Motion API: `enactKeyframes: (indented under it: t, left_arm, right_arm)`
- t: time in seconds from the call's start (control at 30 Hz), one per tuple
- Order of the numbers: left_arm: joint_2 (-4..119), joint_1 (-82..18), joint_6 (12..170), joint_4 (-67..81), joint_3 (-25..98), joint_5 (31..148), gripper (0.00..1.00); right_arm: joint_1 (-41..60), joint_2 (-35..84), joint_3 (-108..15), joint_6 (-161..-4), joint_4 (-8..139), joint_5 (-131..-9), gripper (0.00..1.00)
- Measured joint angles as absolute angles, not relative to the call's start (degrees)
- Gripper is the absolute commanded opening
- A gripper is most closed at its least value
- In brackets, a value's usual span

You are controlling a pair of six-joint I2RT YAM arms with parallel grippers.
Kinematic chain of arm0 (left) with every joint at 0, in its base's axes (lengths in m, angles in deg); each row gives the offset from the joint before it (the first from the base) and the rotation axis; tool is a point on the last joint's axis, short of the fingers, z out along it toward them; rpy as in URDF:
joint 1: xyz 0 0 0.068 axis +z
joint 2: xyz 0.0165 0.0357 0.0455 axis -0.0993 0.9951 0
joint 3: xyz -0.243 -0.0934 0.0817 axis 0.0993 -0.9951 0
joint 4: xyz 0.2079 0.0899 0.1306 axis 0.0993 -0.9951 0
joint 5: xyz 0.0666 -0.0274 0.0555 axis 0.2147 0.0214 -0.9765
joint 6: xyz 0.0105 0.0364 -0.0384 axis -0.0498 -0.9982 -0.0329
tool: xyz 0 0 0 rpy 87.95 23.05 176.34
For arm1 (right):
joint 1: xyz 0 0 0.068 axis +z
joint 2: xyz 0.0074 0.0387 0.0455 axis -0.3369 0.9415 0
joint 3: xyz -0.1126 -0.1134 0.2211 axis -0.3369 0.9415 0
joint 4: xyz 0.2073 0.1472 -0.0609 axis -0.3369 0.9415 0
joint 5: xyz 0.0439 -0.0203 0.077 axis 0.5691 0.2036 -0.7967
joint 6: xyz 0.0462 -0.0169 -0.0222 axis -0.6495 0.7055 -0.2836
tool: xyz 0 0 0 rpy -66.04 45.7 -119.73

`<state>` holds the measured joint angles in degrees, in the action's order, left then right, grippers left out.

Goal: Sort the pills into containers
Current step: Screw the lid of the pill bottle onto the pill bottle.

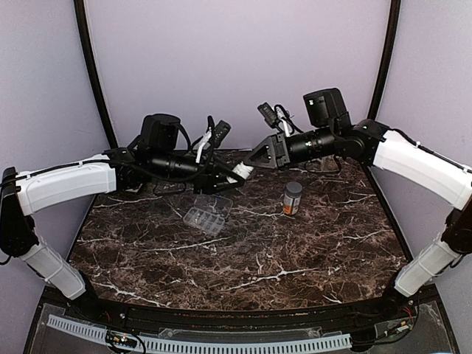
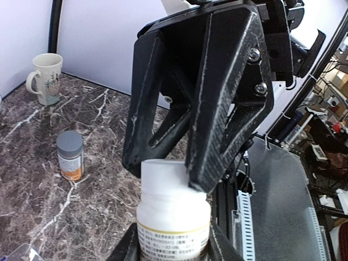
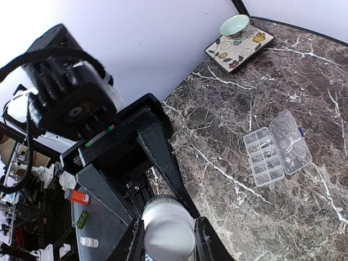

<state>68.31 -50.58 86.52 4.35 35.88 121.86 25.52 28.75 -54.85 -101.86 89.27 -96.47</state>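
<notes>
My left gripper [image 2: 173, 242] pinches the body of a white pill bottle [image 2: 173, 215] and holds it in the air above the desk [image 1: 310, 251]. My right gripper [image 3: 169, 234] meets it from the opposite side, its fingers pressed onto the bottle's cap [image 2: 163, 174]. Just below my left gripper, toward the near side, the organizer box [image 1: 206, 215] lies flat on the desk with its clear lid open beside the compartments. A few compartments hold small specks, possibly pills, though they are too small to be sure. To the right of the box, well apart from it, stands a grey-capped bottle [image 1: 293, 198] with an orange label. Farther out on the desk sit a mug [image 2: 46, 78] and a bowl [image 3: 235, 24] on a flowered plate [image 3: 255, 41].
</notes>
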Motion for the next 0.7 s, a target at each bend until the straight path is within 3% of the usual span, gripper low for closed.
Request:
enactKeyframes:
  t: [0.7]
  left_arm:
    - [68.71, -63.76, 70.20, 3.17, 36.98, 74.48, 0.00]
  right_arm:
    - [25.52, 35.83, -66.74, -107.45, 102.27, -86.09, 0.00]
